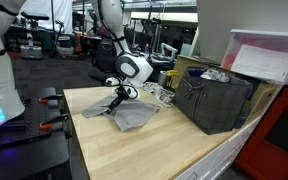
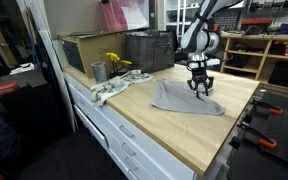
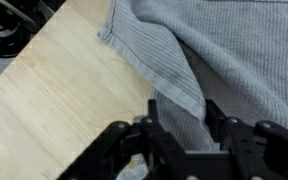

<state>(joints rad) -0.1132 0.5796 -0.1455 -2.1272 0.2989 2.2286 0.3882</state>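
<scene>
A grey ribbed cloth (image 1: pixel 136 116) (image 2: pixel 184 98) lies crumpled on the light wooden table (image 1: pixel 144 150) (image 2: pixel 174 130). My gripper (image 1: pixel 119 97) (image 2: pixel 201 88) points down at a slant onto the cloth's edge. In the wrist view the cloth (image 3: pixel 234 50) fills the upper right, and a raised fold of it runs between the two black fingers (image 3: pixel 151 118). The gripper (image 3: pixel 181 110) stands half closed with its jaws astride that fold. The fingers are still apart, and the cloth has not left the table.
A dark grey bin (image 1: pixel 216 100) (image 2: pixel 149 50) stands on the table behind the cloth. A metal cup (image 2: pixel 98 71), a yellow item (image 2: pixel 116 62) and a pale rag (image 2: pixel 109 88) sit beside it. The table's edge (image 3: pixel 24 60) runs close to the cloth's corner.
</scene>
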